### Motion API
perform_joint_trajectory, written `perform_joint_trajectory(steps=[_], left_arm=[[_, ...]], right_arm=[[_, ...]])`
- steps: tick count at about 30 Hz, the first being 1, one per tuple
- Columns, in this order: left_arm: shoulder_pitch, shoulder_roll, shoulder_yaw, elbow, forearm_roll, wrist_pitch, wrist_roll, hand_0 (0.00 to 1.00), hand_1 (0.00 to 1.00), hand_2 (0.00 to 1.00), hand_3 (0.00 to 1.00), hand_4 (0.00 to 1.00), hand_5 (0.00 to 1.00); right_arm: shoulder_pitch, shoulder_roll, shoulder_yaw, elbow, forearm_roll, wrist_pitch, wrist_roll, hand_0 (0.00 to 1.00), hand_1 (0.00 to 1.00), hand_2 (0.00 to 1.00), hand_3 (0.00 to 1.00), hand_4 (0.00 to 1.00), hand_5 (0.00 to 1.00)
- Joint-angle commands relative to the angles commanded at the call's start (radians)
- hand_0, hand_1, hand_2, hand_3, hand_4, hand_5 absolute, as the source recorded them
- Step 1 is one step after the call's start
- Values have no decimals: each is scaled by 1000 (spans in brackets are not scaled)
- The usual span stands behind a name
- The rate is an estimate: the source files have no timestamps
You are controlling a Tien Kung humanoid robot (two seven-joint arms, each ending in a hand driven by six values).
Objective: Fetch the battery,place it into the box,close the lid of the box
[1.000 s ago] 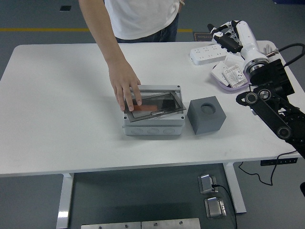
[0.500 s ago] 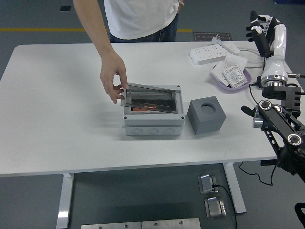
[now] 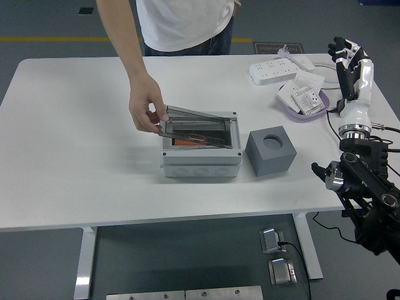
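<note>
Box [image 3: 200, 159] lid [image 3: 194, 127] is held tilted up by person's hand [image 3: 145, 111]; right hand [image 3: 351, 62] is raised, fingers spread, nothing held.

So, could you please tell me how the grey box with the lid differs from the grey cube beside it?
The box is light grey, low and wide; the cube is darker grey and compact. The box has a dark see-through lid, which a person's hand holds tilted up at its left edge, while the cube has only a round hole in its top. Something orange shows inside the box. Both stand on the white table, side by side.
</note>
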Motion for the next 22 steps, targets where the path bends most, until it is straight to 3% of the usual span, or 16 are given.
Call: perform_joint_trajectory(steps=[6,7,22], left_arm=[[1,-1,-1,0,-1,0,1,618,717,650,610,657,499],[1,-1,-1,0,-1,0,2,618,717,650,610,657,500],[6,-1,-6,0,-4,2,2,618,717,650,610,656,499]], right_arm=[[-34,0,-11,11,41,20,17,807,704,712,720,904,950],[-37,-1,-11,13,45,23,18,824,719,723,733,933,998],[-59,-19,10,51,48,43,11,841,730,725,742,943,998]])
